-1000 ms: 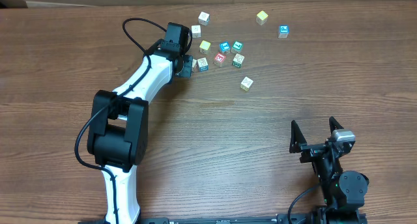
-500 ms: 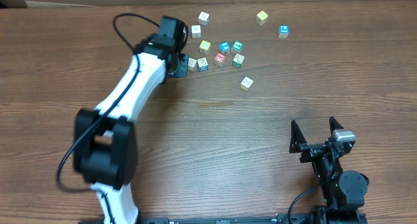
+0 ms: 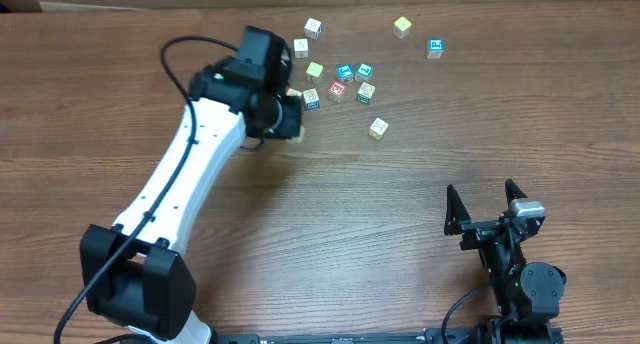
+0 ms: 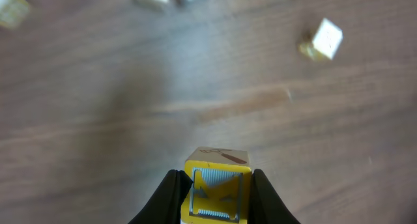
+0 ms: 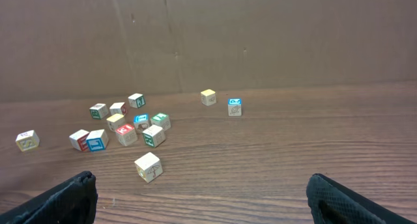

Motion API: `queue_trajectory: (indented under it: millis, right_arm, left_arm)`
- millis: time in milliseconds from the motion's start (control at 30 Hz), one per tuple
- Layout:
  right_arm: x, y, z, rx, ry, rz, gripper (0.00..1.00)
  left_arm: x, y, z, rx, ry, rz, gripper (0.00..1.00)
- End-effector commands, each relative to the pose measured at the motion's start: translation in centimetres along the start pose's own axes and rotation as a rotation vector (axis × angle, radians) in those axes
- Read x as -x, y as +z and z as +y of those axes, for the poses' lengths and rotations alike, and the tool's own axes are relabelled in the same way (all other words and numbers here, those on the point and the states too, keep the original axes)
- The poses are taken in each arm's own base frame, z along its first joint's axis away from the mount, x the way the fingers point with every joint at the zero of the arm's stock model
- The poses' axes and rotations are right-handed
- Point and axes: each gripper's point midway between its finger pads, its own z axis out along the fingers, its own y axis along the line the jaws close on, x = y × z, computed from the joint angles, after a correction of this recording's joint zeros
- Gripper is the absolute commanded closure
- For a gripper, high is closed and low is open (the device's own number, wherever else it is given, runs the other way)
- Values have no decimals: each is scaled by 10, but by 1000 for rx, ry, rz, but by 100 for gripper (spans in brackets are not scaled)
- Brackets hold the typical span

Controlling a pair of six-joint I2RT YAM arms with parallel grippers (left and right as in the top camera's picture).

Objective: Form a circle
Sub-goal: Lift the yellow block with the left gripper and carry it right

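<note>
Left gripper is clenched on a yellow-printed block, pinched between both fingers over the wooden table. Up and to the right of it, in the upper middle of the overhead frame, sits the cluster of blocks, its nearest member just beside the fingers. One loose block lies to the lower right of the cluster, with others well apart toward the top edge. Right gripper rests at the lower right, jaws spread wide.
</note>
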Motion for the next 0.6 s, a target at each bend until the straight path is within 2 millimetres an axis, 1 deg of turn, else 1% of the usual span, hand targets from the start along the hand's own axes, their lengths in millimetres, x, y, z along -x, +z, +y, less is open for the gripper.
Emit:
queue_trajectory:
  millis: [0, 200, 367, 567]
  right_arm:
    - [-4, 1, 1, 6, 7, 8, 0]
    - [-4, 1, 1, 6, 7, 9, 0]
    - [-4, 1, 1, 6, 7, 8, 0]
    - [-4, 1, 1, 6, 7, 8, 0]
  left_arm:
    - [-22, 12, -20, -34, -14, 72, 96]
    - [-41, 18, -45, -45, 39, 111, 96]
    - [-60, 20, -61, -37, 87, 151, 96]
    - [-71, 22, -60, 88, 79, 140, 96]
